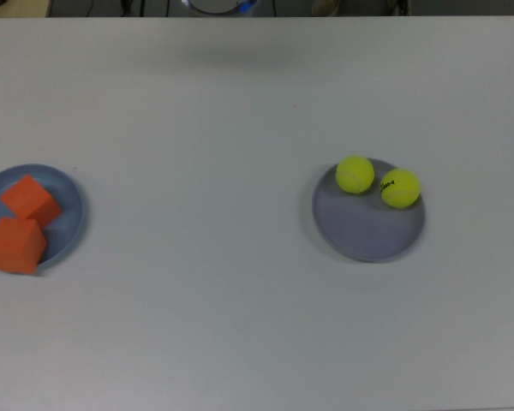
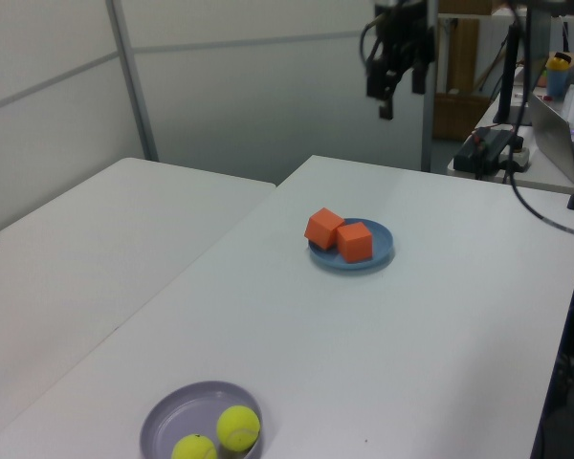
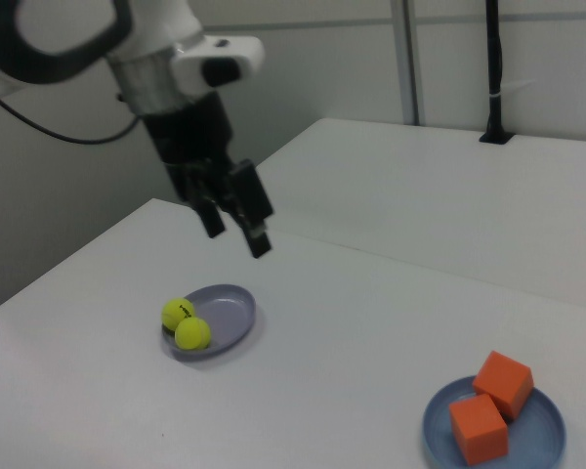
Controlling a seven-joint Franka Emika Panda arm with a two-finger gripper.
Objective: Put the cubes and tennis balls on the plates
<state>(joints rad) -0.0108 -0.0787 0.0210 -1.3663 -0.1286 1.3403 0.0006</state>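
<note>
We see the gripper [image 3: 236,227] only in the side views, fingers apart and empty; the top view shows just both loaded plates [image 1: 370,237].

the arm [image 3: 127,39] has glossy white shells with black joint bands. its gripper [image 3: 232,220] is black (two slim dark fingers), with a black cable trailing behind.

Premises are presenting as a lab or office workspace. White tables [image 2: 383,325] are standing against plain partition walls [image 2: 230,86], while a laptop [image 2: 560,120], a power strip [image 2: 493,145] and trailing cables [image 2: 517,206] are sitting on the left view's far right.
</note>
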